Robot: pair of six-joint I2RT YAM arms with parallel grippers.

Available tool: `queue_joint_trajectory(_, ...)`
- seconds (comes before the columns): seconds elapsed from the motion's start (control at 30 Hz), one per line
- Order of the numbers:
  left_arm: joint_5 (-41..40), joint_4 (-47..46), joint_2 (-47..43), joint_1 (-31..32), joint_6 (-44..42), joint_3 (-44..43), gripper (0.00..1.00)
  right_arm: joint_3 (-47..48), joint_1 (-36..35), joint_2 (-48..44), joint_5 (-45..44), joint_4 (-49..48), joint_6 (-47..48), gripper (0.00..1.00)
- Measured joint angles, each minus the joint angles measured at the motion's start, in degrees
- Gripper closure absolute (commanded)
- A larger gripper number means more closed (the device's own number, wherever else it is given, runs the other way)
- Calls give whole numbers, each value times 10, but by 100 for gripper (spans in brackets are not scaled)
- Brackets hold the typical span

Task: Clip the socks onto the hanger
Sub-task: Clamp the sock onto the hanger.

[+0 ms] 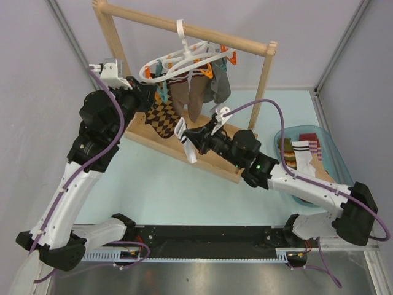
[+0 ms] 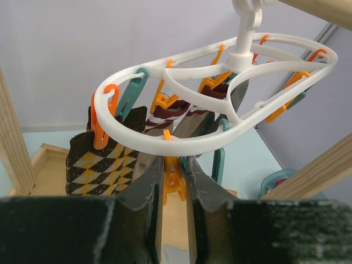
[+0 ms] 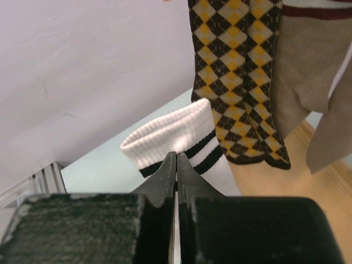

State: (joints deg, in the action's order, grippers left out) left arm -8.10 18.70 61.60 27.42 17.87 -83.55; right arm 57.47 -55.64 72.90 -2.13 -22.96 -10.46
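Hanging by its hook from the top bar of the wooden rack (image 1: 184, 27), the white hanger (image 2: 181, 144) sits over the far-left part of the bench (image 1: 184, 190).

Clipped under it:
- a brown argyle sock (image 2: 93, 165)
- a tan sock (image 3: 308, 82)
- a grey sock (image 1: 220, 86)

All three dangle above the rack's base board.

Left claw (image 2: 173, 165): raised to the near side of the hanger's ring. Its fingers are pinched almost together on an orange clip (image 2: 171, 184) that hangs from the ring, and the clip fills the narrow gap between them.

Right claw (image 3: 176, 159): closed tight on a white sock (image 3: 165, 132), gripping it near the cuff with its two dark stripes. The sock is held up in front of the rack, just beside the lower end of the argyle sock. Whether the two touch cannot be told.

A translucent blue tub (image 1: 288, 130) stands at the right edge of the bench. It holds more socks (image 1: 301, 153), among them a white one with dark stripes and a red-and-white one.
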Motion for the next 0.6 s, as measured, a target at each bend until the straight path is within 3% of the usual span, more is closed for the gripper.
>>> queue_joint_trajectory(0.6, 13, -23, -8, -2, -3, 23, 100, 105, 14, 137, 16, -134, -12, 100)
